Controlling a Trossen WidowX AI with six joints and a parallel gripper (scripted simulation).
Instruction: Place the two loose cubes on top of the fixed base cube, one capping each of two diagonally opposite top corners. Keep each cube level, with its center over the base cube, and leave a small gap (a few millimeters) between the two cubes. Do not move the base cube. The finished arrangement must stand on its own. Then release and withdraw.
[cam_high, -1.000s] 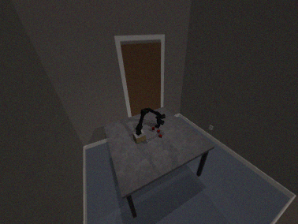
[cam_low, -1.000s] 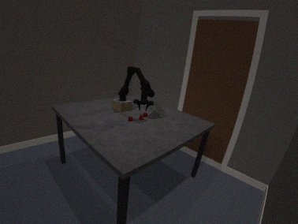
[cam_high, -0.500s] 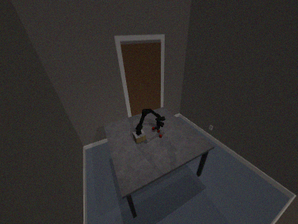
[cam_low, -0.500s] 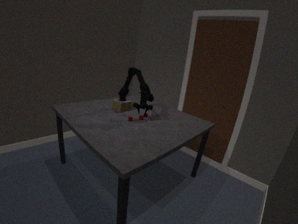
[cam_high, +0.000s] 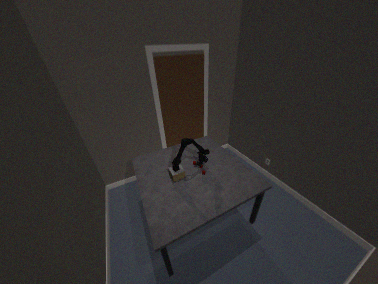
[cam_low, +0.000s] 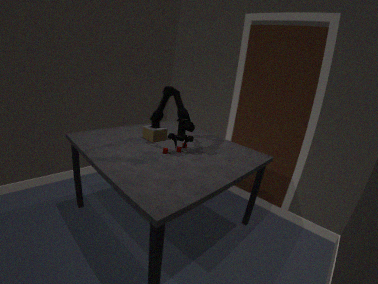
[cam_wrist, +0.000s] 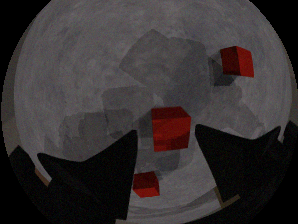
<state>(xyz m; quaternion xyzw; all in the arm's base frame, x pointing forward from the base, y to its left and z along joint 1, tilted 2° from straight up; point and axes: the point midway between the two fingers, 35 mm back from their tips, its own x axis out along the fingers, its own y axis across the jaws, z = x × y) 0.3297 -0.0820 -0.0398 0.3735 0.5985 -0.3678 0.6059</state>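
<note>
Three red cubes stand apart on the table; they look alike and I cannot tell which is the base cube. The middle cube (cam_wrist: 171, 129) (cam_high: 201, 166) (cam_low: 179, 149) shows in the wrist view between and beyond the fingertips. Another cube (cam_wrist: 237, 61) is at upper right in the wrist view, and a third cube (cam_wrist: 146, 184) is at the bottom, partly behind the left finger. My gripper (cam_wrist: 166, 132) (cam_high: 201, 161) (cam_low: 180, 143) is open, pointing down low above the middle cube. Nothing is held. The exact height of the fingertips over the cube is hard to tell.
The arm stands on a pale block (cam_high: 177, 176) (cam_low: 154, 134) on the grey table (cam_high: 175, 210) (cam_low: 165, 185). The two outer cubes stand close to the middle one, on opposite sides of it. Shadows fall around the cubes. The picture is dim and grainy.
</note>
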